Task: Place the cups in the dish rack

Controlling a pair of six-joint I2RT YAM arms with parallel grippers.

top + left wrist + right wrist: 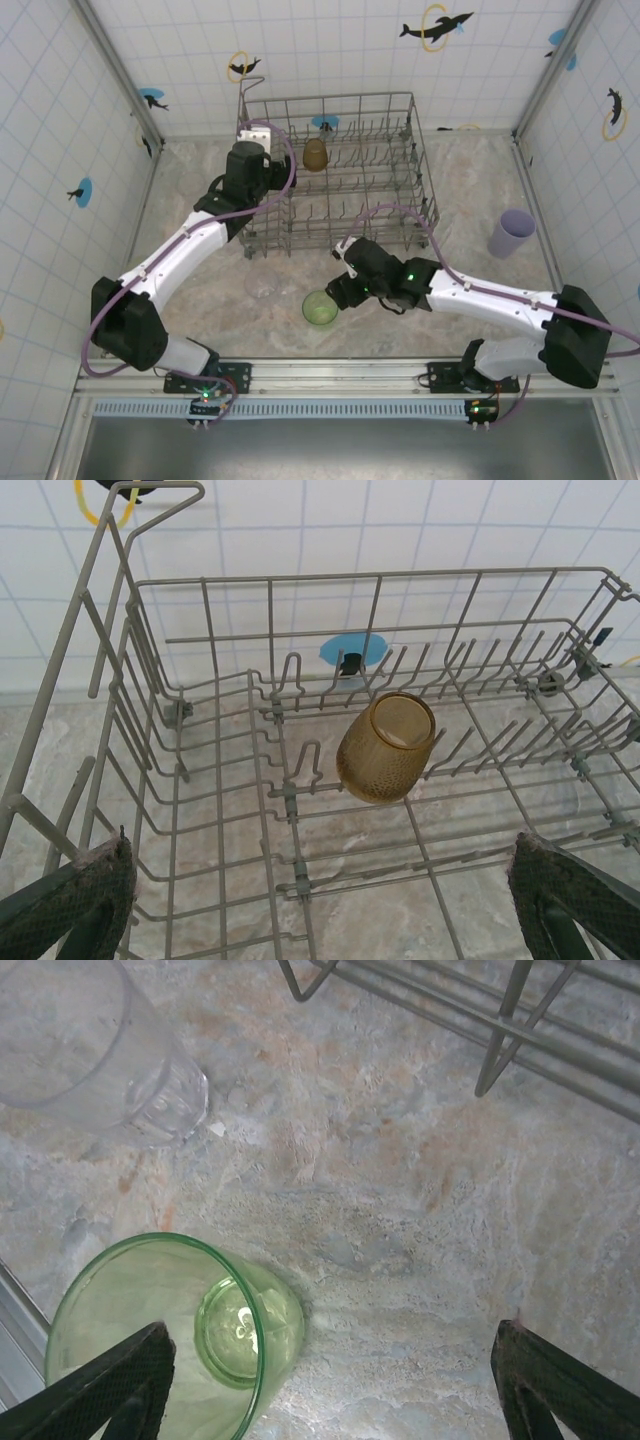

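Observation:
The dish rack (400, 190) stands at the back middle. An amber-brown cup (386, 747) lies tilted on its tines. My left gripper (320, 920) hangs open above the rack's left part (255, 150), holding nothing. On the table in front of the rack, a pale green cup (320, 307) stands upright. My right gripper (340, 290) is open right beside it. In the right wrist view its left finger (110, 1390) overlaps the mouth of the green cup (200, 1330) and the right finger (560, 1380) stands far off it. A clear cup (262, 283) is to the left, and a lilac cup (511, 233) at far right.
The clear cup (90, 1050) stands to the left of the green one. The rack's front wire frame (480, 1020) is just beyond the right gripper. Tiled walls enclose the marbled table (470, 200), and a metal rail (330, 372) runs along the near edge.

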